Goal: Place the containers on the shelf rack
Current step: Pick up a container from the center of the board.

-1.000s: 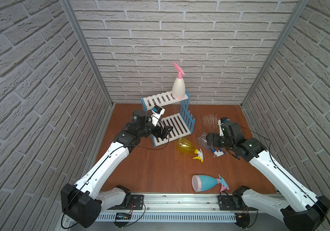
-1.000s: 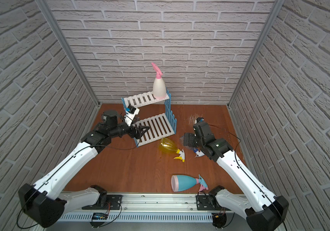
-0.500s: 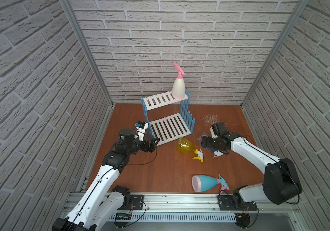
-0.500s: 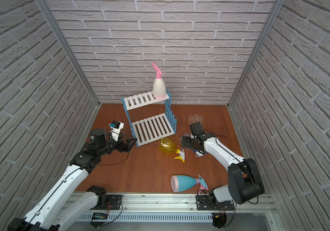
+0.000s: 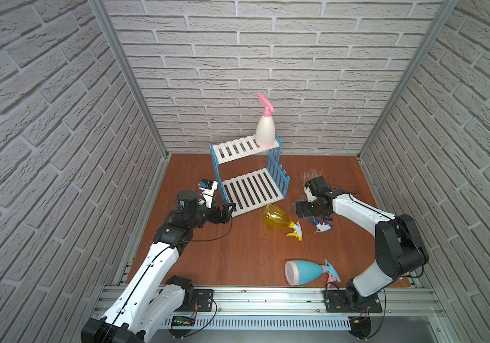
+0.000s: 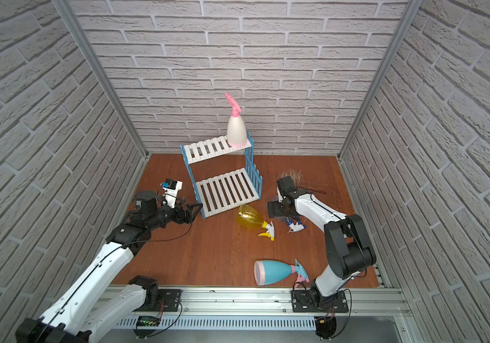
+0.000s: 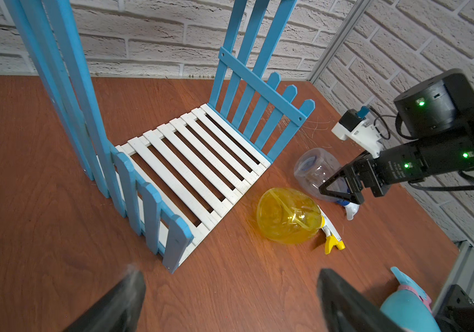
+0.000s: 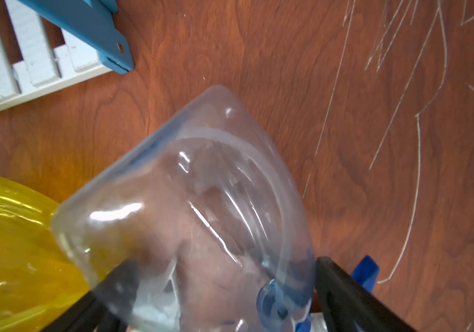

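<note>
While left tool [image 5: 229, 208] and right tool [image 5: 299, 209] agape, four bottles [image 5: 265, 133] [image 5: 275, 218] [image 8: 201, 201] [image 5: 304, 271]: one atop one rack [image 5: 276, 169], three flat.

Nothing legible here, tbh. Closest thing: a couple of lines of tiny white print [image 7: 399, 170] on the black housing of the right gripper [image 7: 334, 186], just behind its jaws, caught from the left wrist view. Way too small and blurry to make out a single letter or number. No other writing to read anywhere.
</note>
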### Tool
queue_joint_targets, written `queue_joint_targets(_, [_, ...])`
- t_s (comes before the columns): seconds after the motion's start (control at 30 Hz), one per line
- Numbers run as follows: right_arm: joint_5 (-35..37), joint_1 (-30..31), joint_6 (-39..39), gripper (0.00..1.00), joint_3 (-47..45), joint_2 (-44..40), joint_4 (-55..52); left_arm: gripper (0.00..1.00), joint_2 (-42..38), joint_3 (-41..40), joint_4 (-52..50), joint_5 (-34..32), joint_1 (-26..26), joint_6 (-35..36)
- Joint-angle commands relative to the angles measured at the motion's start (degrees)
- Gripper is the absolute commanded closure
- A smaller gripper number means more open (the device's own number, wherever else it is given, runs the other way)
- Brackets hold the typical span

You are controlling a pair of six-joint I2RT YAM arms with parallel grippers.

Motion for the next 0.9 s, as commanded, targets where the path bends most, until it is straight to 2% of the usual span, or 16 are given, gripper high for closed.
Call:
queue_joint_targets(0.0, [1.5,-0.1,-3.1,0.01,1.0,0.8,1.1,0.02,0.0,-0.2,3.6,-0.3,0.5,-1.1])
queue_joint_targets(0.23, [3.6,0.3,-4.7,0.03,0.0,1.5,3.7,0.02,0.7,0.2,3.5,0.4,0.5,-2.0])
queue_joint_targets(0.33, [5.1,0.6,-6.4,0.07,-1.3,0.9,6.5,0.02,1.0,0.8,3.2,-0.5,0.5,-2.7])
queue_joint_targets(0.57, [3.0,0.9,-9.3,0.18,-2.3,-0.1,10.1,0.02,1.9,3.0,2.0,0.3,0.4,-3.8])
queue_joint_targets(0.7, [1.8,0.8,-9.9,0.25,-3.6,-1.9,11.0,0.02,2.6,4.6,0.6,-0.7,0.2,-5.8])
queue_joint_targets(0.87, [4.2,1.0,-8.8,0.26,-6.0,-7.6,9.8,0.02,5.8,10.0,-4.9,-3.3,-2.2,-9.6])
